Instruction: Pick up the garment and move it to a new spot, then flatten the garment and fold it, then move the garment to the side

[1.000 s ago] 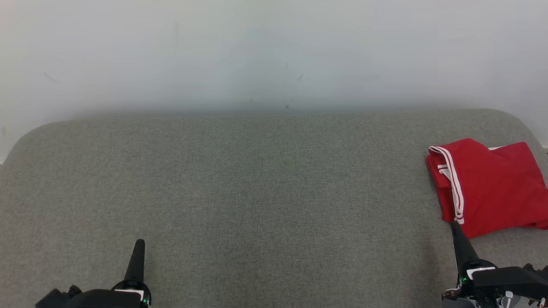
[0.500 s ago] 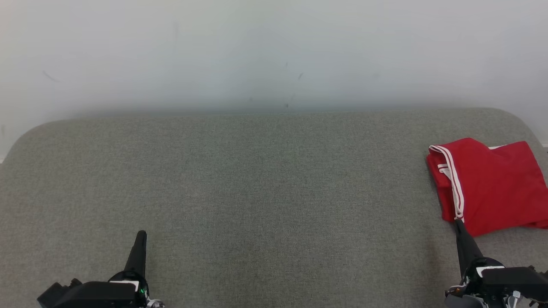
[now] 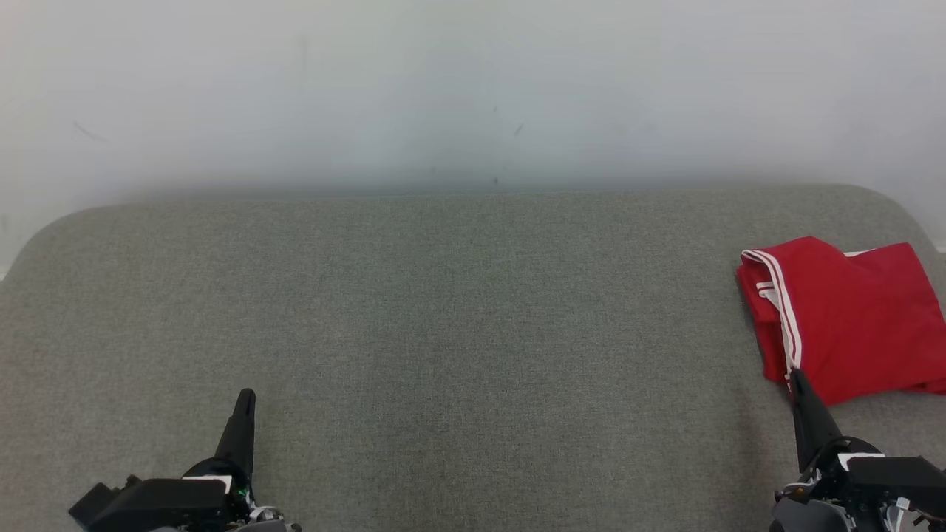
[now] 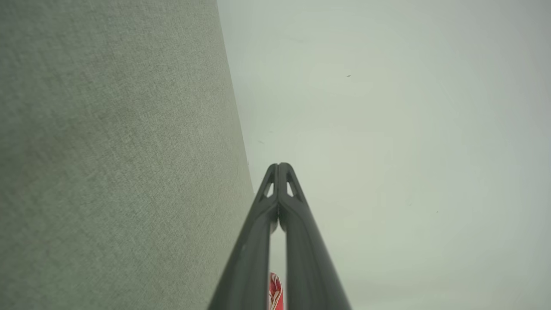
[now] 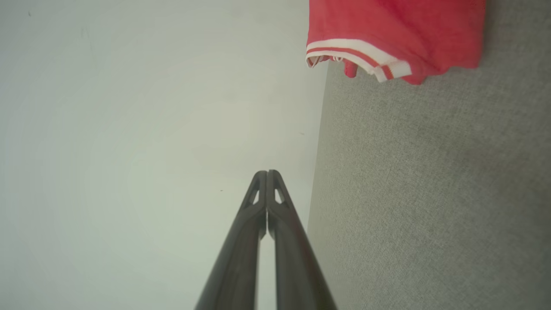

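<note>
The left end effector (image 3: 244, 400) and right end effector (image 3: 796, 377), shut and empty, have edged toward 12 o'clock. The folded red shirt (image 3: 850, 325) lies at 3 o'clock, so the task seems done.

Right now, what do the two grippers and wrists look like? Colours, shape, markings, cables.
The left gripper and right gripper match: two long dark grey fingers tapering to rounded tips, with small triangular cut-outs near the ends. Each wrist housing is black with a white label. Thin pale wires run beside the right one.
</note>
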Controlling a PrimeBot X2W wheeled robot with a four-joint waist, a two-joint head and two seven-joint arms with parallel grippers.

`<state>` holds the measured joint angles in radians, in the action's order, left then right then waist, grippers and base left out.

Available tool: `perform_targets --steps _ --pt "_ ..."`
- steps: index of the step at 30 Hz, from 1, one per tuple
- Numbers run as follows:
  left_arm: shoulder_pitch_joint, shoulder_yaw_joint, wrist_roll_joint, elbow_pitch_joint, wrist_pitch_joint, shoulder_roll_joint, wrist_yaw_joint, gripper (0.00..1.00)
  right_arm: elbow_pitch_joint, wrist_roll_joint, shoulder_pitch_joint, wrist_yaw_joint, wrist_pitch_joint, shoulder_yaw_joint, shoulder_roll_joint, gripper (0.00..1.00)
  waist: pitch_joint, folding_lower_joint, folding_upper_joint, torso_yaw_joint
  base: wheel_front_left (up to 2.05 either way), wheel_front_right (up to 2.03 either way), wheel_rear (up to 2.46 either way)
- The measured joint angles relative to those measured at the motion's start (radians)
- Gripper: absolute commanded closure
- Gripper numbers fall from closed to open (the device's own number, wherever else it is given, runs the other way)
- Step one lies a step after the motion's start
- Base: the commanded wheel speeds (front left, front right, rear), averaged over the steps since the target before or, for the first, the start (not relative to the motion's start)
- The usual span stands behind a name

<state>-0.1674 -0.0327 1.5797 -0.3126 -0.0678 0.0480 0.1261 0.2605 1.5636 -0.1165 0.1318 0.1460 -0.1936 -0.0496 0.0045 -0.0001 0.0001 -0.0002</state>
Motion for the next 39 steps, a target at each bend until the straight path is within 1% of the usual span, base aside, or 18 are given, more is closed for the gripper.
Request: perform_targets --steps 8,39 --pt "-0.011 0.000 0.037 -0.003 -0.006 0.000 0.003 1.00 -0.001 0.035 -0.002 0.000 0.007 -0.006 0.000 1.00 0.001 0.0000 0.0000 0.000 0.00 0.00 0.00" --pt "-0.014 -0.001 0.037 -0.003 -0.006 0.000 0.003 1.00 -0.001 0.035 -0.002 0.000 0.008 -0.006 0.000 1.00 0.001 0.0000 0.0000 0.000 0.00 0.00 0.00"
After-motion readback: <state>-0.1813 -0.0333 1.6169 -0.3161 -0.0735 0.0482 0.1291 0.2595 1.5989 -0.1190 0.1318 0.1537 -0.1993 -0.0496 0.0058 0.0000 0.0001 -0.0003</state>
